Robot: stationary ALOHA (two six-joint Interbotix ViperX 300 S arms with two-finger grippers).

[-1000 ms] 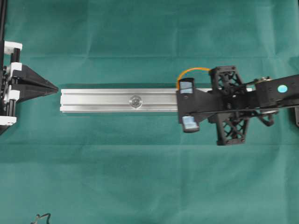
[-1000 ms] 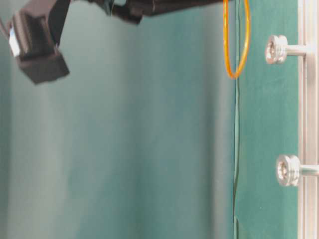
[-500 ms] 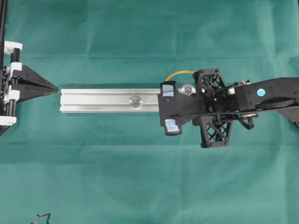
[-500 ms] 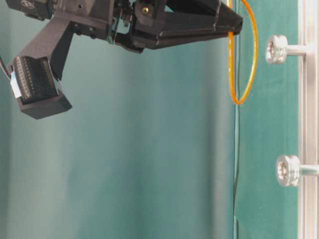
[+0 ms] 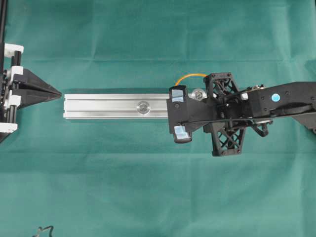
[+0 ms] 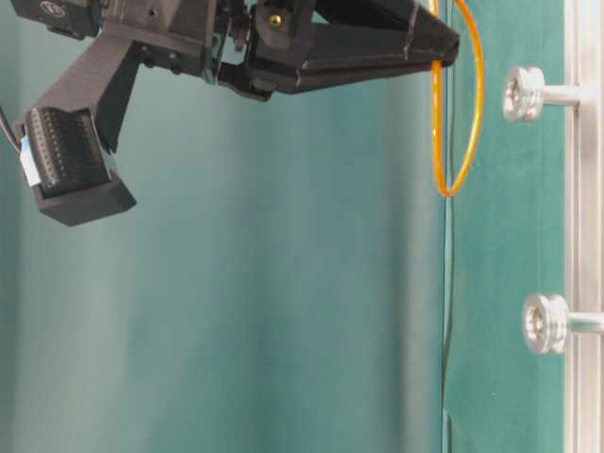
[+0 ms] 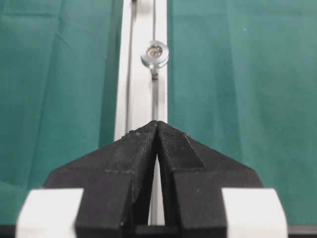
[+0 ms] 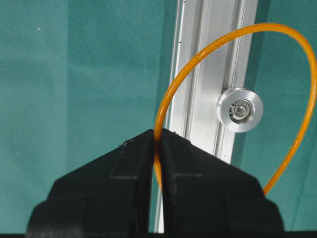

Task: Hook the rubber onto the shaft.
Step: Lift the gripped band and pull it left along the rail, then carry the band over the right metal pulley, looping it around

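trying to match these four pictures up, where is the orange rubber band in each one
Overhead: orange rubber band, an arc just above the rail, right of centre.
Table-level: hanging loop, top right, left of the upper knob.
Left wrist: not in it.
Right wrist: big loop, centre to right, pinched in the right hand.
Shared landmark: the silver rail.

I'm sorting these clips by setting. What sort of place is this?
Most likely a robotics lab test bench: a green cloth covers the table, a bare aluminium rail with silver pegs lies on it, and two black robot arms work it, the right hand pinching an orange rubber band.
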